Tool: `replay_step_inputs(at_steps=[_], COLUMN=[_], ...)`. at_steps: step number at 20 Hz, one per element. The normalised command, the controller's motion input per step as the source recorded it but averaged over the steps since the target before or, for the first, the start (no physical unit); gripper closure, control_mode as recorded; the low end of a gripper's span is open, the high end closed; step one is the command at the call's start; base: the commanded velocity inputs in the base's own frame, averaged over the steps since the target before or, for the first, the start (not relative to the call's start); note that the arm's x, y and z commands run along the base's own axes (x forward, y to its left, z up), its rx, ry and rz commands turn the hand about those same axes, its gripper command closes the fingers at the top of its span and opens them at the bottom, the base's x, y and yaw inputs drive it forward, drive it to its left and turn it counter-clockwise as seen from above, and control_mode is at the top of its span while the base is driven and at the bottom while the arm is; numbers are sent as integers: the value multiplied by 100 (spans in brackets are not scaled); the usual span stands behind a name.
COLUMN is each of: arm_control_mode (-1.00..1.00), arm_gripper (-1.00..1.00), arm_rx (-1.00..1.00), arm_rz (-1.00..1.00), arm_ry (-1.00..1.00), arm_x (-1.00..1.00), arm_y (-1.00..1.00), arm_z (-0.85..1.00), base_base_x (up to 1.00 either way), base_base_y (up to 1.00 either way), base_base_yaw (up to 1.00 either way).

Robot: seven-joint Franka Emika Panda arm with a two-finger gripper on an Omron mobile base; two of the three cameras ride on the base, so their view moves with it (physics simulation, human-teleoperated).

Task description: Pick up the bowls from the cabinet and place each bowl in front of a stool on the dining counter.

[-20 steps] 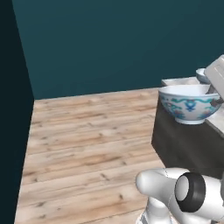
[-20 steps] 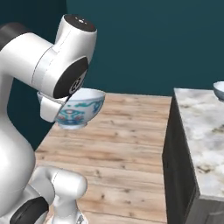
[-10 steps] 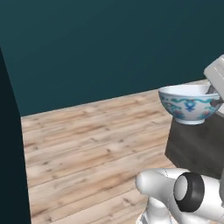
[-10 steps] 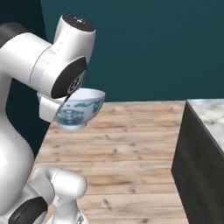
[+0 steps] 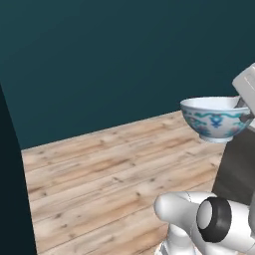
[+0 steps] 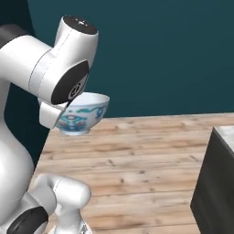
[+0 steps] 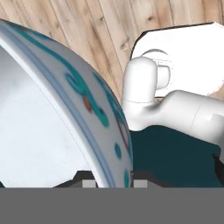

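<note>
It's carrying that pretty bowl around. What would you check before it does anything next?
1. Grip: jaws shut on the rim of the round white porcelain bowl with teal and red patterns, its wall between the fingers in the hand view: ok.
2. Bowl level: upright, rim roughly flat in both base views: ok.
3. Bowl clear of other things: in the air above the light wood plank floor: ok.
4. Dining counter within reach: a dark grey panel corner shows at the right; its top barely shows: cannot tell.
5. Stool to place in front of: cannot tell.
</note>
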Motion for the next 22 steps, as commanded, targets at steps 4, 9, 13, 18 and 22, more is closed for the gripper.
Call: replay_step_inputs(at_steps=[4,9,13,18,22], arm_control_mode=[100,100,100,100,100], arm_gripper=[100,100,100,100,100], arm_rx=[0,0,0,0,0], arm_rz=[0,0,0,0,0], arm_ry=[0,0,0,0,0], arm_x=[0,0,0,0,0], arm_y=[0,0,0,0,0], arm_z=[0,0,0,0,0], base_base_x=[100,100,84,41,45], base_base_y=[1,0,12,29,48], base_base_yaw=[0,-2,-58,-83,-83])
